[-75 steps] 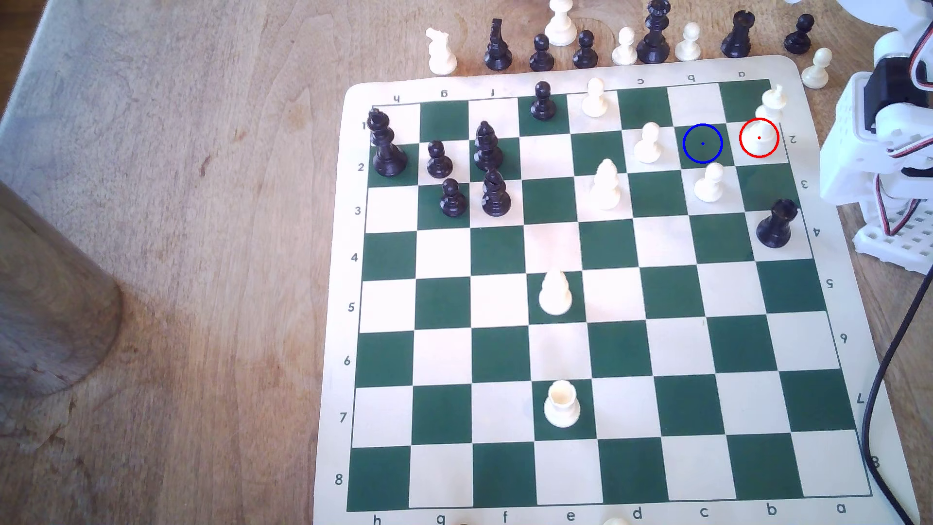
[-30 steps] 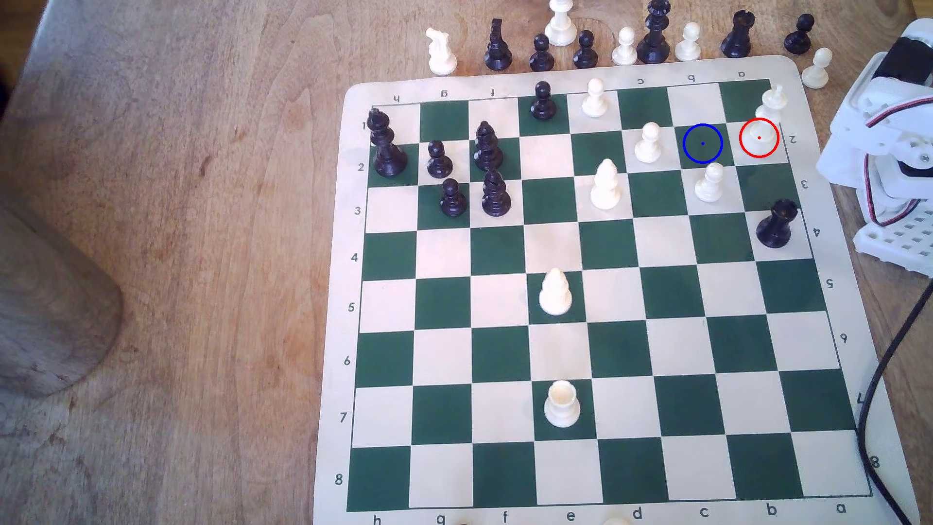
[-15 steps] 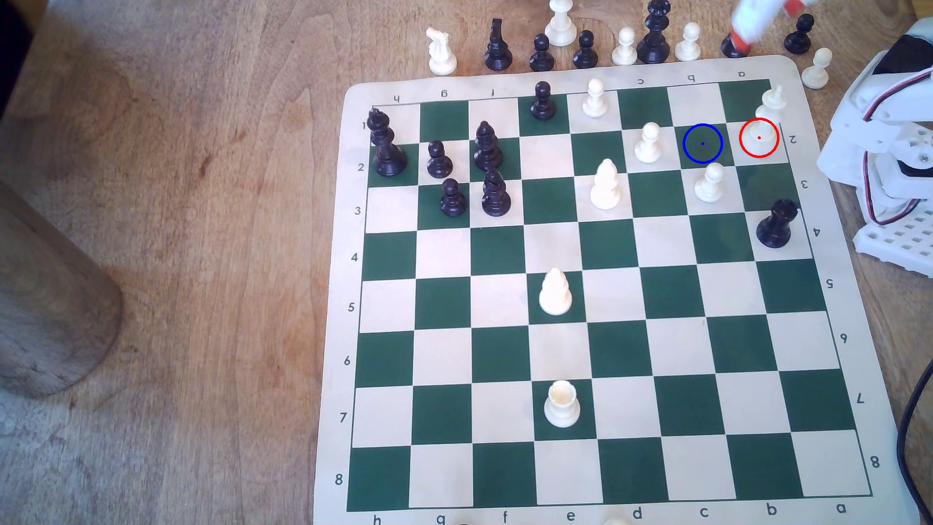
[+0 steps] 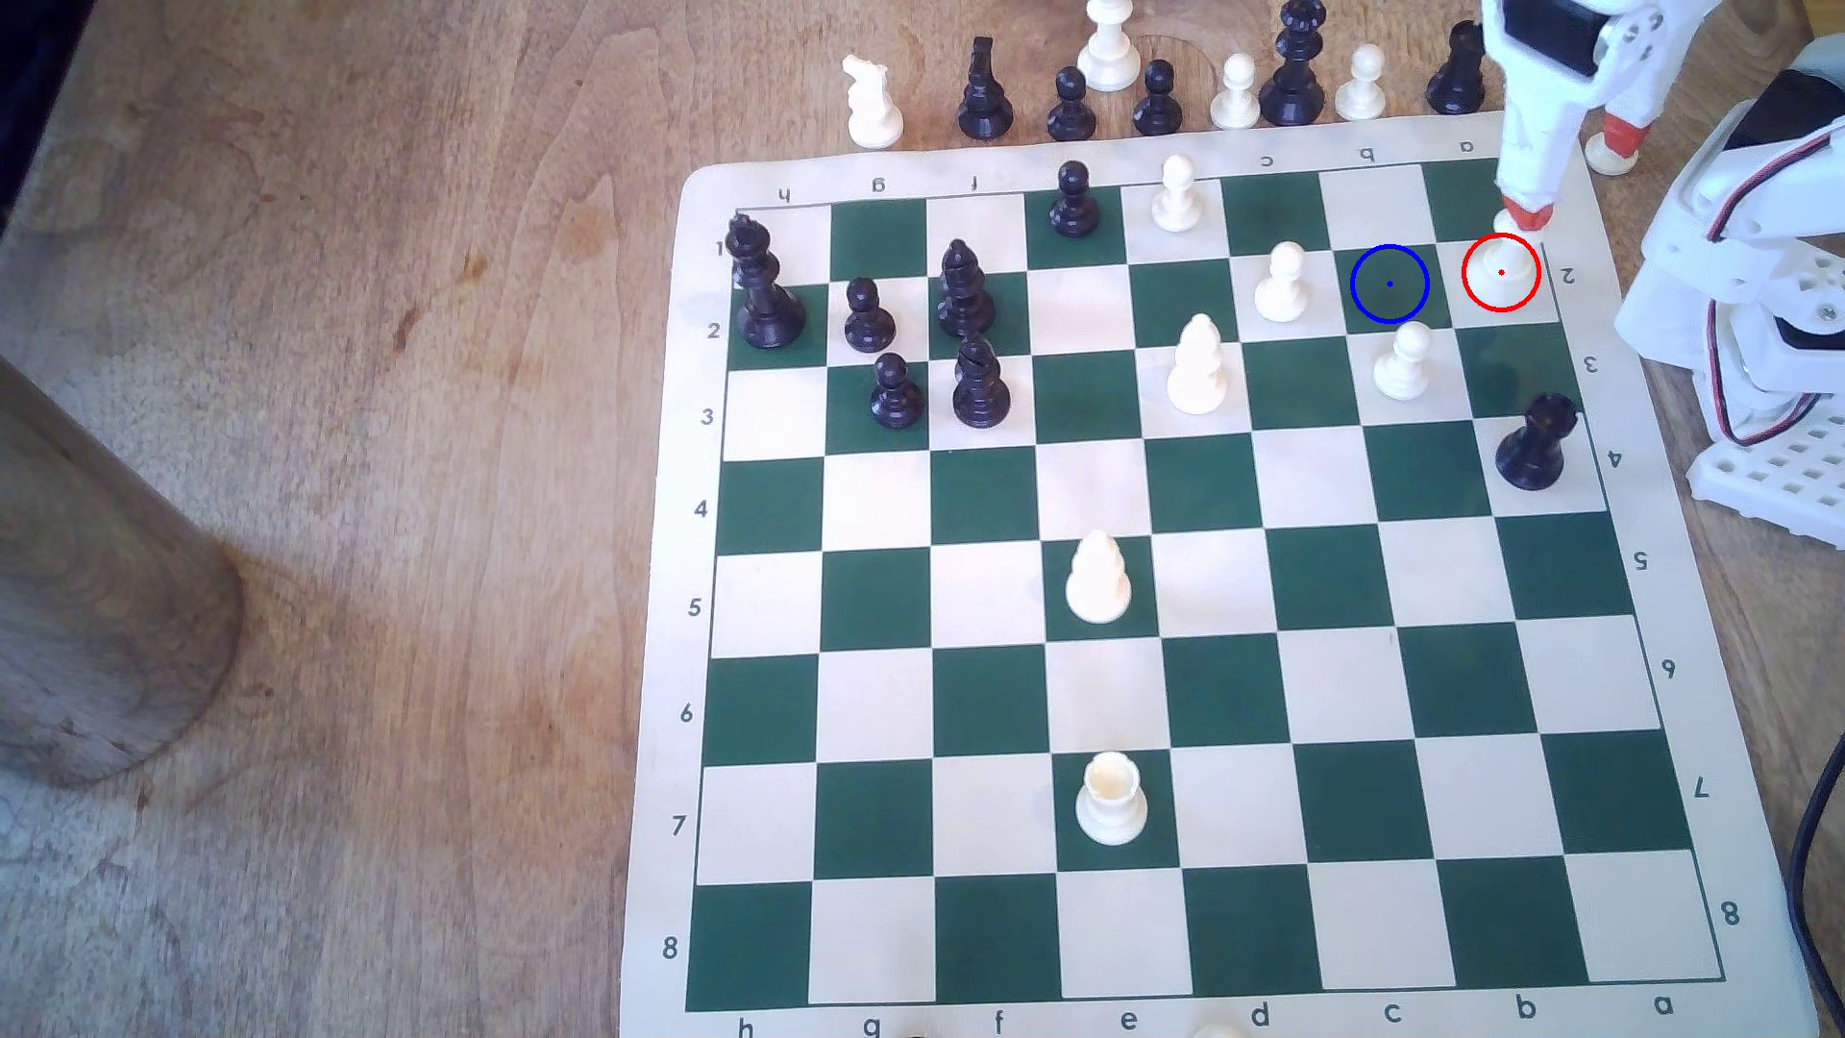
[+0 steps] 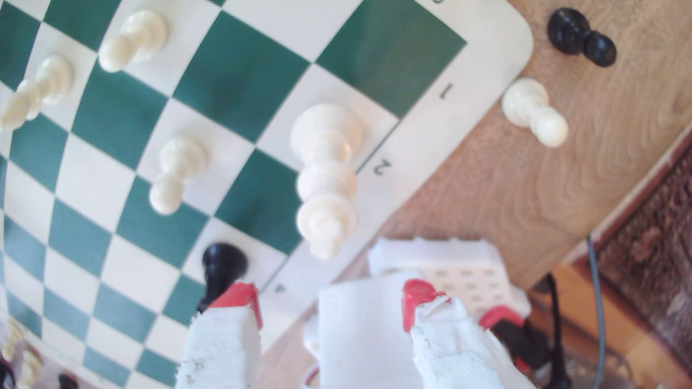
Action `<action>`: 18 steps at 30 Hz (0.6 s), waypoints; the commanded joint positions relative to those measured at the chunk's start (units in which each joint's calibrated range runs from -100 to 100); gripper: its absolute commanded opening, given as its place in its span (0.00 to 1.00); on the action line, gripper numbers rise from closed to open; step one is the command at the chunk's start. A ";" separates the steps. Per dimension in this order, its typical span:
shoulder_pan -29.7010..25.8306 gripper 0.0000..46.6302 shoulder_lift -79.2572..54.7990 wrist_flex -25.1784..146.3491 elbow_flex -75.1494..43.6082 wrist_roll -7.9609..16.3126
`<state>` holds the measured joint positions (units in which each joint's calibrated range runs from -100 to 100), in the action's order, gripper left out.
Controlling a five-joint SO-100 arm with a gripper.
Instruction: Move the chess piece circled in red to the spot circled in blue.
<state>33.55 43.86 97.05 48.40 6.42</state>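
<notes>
The cream-white king [image 4: 1501, 274] stands on the cream square ringed in red, at the far right corner of the board [image 4: 1647, 619] in the exterior view. Its upper body is hidden behind my gripper. My gripper [image 4: 1572, 178] hangs open just behind and above it, with one red fingertip [image 4: 1525, 215] by the king's top. The blue-ringed dark green square [image 4: 1390, 284] lies bare one square to the exterior view's left. In the wrist view the king [image 5: 325, 168] stands whole, its cross short of my open gripper [image 5: 329, 299], nothing between the pads.
White pawns [image 4: 1281, 284] [image 4: 1403, 364] stand beside the blue-ringed square, and a black rook [image 4: 1533, 444] two squares nearer than the king. Captured pieces [image 4: 1293, 70] line the table beyond the board. The arm's base [image 4: 1767, 399] and a cable [image 4: 1807, 878] sit at the right.
The arm unfolded from the right, and the gripper came down from the top edge to the king's top, now open. No piece has moved.
</notes>
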 commanded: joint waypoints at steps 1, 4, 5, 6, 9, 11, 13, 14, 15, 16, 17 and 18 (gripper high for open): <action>-0.35 0.43 -2.27 -2.78 -0.53 -0.34; -0.35 0.42 -3.20 -4.75 -0.35 -0.34; -0.59 0.42 -3.29 -5.41 0.11 -0.44; -0.59 0.42 -3.29 -5.73 0.29 -0.49; -0.59 0.42 -3.29 -7.04 1.38 -0.73; -0.90 0.40 -3.79 -8.11 2.65 -0.93; -0.90 0.39 -4.47 -8.85 2.92 -0.93; -0.90 0.38 -5.07 -9.42 2.92 -0.98; -0.90 0.38 -5.24 -9.66 2.92 -0.98; -0.98 0.38 -5.41 -9.99 2.92 -0.98; -0.98 0.38 -5.58 -10.24 2.92 -0.98; -1.06 0.38 -5.75 -10.57 2.92 -0.98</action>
<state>32.60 38.42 87.33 52.28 5.69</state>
